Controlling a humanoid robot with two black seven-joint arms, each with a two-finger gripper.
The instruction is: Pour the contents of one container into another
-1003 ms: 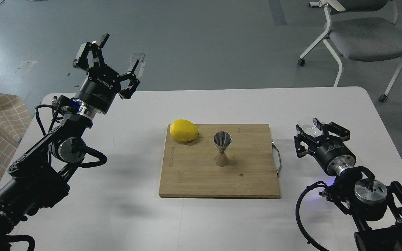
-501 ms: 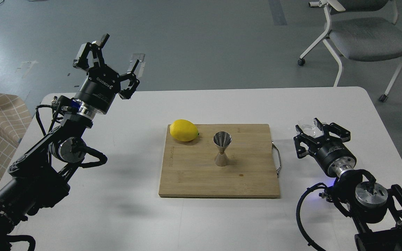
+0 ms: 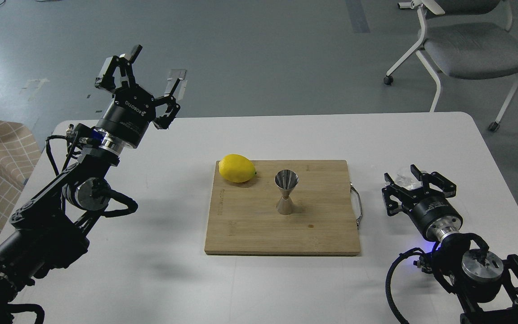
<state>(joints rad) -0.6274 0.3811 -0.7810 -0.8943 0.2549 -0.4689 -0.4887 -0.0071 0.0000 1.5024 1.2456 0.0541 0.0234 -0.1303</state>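
A: Where is the small clear glass tumbler (image 3: pixel 404 176)?

B: On the right side of the white table (image 3: pixel 160 279), between the fingers of the right gripper (image 3: pixel 406 175). The black fingers sit on either side of it, but from this angle I cannot tell whether they press on the glass or stand just clear of it. Only part of the tumbler shows above the knuckles.

A: And the shiny stainless-steel hourglass-shaped jigger (image 3: pixel 286 192)?

B: Upright near the middle of the square bamboo cutting board (image 3: pixel 259 229), wide mouth up. It is well apart from the tumbler, with the board's metal handle (image 3: pixel 356 204) on the right edge between them.

A: Anything else on the board?

B: A yellow lemon (image 3: pixel 237 168) at the back left corner, near the jigger but not touching it.

A: The left gripper (image 3: pixel 154 74)?

B: Raised above the back left corner of the table, fingers spread wide, nothing in them.

A: Any writing?

B: White letters reading "ROBOTIQ" on the black body of the left gripper. The right one bears small white print too, but it is too small to read. Faint marks on the board's left edge cannot be read either.

A: Beyond the table?

B: A grey office chair (image 3: pixel 470 42) on the grey floor, far right.
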